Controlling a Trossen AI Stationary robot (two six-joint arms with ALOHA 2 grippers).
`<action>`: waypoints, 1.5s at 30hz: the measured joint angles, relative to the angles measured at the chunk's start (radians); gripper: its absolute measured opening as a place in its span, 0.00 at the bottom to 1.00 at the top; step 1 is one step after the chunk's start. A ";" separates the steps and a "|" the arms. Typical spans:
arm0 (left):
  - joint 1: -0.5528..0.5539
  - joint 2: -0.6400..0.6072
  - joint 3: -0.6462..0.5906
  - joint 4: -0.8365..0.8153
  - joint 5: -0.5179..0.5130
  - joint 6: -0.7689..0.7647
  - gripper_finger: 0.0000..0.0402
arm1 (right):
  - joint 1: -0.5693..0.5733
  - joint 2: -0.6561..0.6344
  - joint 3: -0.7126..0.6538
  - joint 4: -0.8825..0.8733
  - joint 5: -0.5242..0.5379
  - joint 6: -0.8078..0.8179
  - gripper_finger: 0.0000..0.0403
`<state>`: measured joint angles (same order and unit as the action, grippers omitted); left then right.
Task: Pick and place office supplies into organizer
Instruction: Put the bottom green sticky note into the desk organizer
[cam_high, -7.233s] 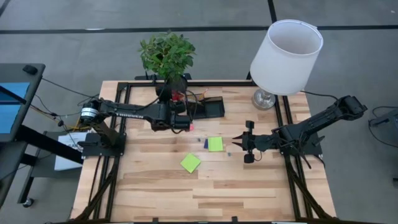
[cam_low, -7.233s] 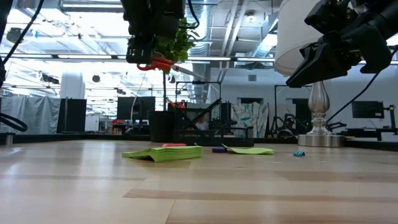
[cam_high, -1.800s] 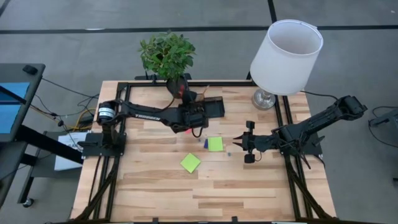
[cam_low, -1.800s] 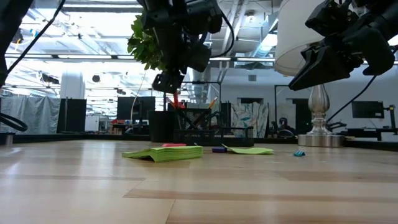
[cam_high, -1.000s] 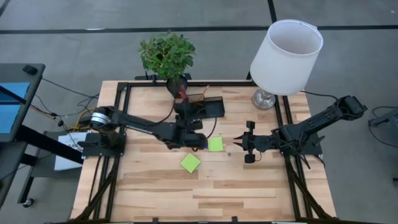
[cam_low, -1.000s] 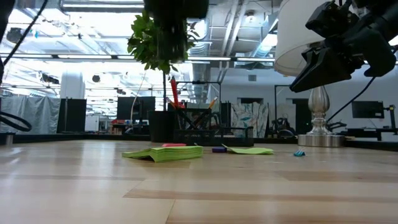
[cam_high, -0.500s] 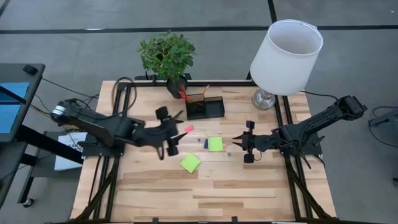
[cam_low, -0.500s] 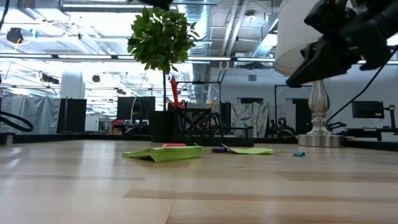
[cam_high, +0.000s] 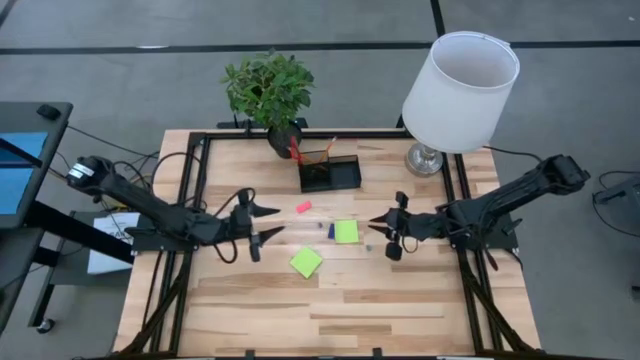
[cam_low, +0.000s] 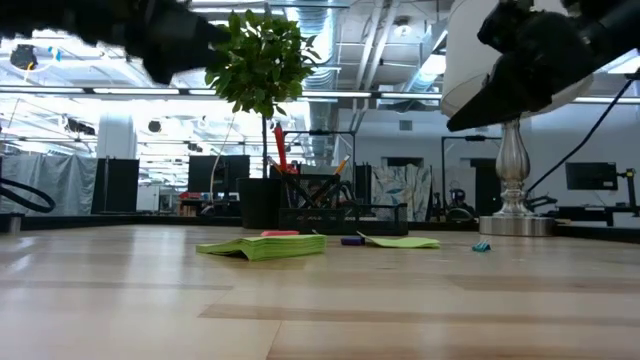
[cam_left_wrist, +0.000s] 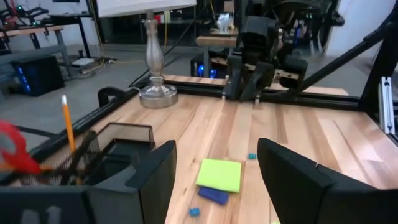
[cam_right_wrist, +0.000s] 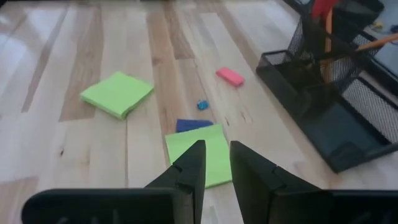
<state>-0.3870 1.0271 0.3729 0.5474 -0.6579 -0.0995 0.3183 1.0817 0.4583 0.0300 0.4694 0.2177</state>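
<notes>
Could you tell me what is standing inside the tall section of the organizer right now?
Inside the organizer, red-handled scissors and an orange pencil stand upright; the mesh wall hides their lower ends.
</notes>
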 joint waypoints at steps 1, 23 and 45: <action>0.000 0.002 -0.036 0.047 0.000 -0.005 0.54 | -0.002 0.017 0.000 0.027 0.000 0.016 0.17; -0.001 0.006 -0.321 0.382 -0.021 -0.109 0.54 | -0.028 0.432 0.004 0.472 0.001 -0.009 0.17; 0.000 0.007 -0.321 0.168 -0.109 -0.311 0.54 | -0.049 0.431 0.160 0.420 -0.317 0.022 0.17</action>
<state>-0.3874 1.0340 0.0521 0.7158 -0.7670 -0.4105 0.2696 1.5127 0.6182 0.4503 0.1529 0.2392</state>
